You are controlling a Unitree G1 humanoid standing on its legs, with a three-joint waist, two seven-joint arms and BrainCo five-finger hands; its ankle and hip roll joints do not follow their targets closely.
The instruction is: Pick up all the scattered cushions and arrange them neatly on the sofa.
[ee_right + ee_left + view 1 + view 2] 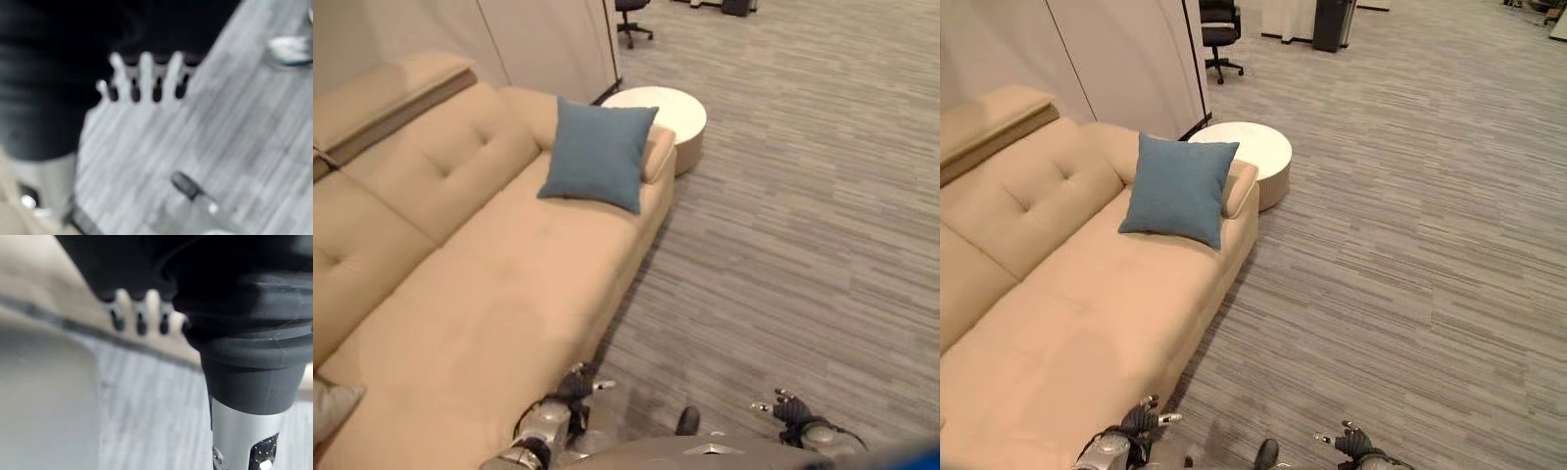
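Left eye view takes in most of the beige sofa [499,294], and one blue cushion [597,154] already stands upright at its far end, leaning against the armrest just beside the round white table [661,113]. That cushion looks placed, so part of the job seems done. At the near end, a grey cushion [331,406] lies on the seat with just its corner in sight (how it sits cannot be judged from so little). No cushion lies on the visible stretch of carpet [783,255], so whatever is left to collect must be outside these views, and tidying the grey one may be what remains.

Both hands hang low and empty. The left hand [576,386] hovers at the sofa's front edge, the right hand [791,406] over bare carpet well apart from it. The wrist views settle their state: the left fingers [140,316] and the right fingers [145,78] hang straight and spread, holding nothing.

The right eye view shows more of the office chair [1219,34] and more of the open floor to the right, while it lacks the grey cushion's corner. The right wrist view alone catches a person's shoe [291,49] on the carpet.
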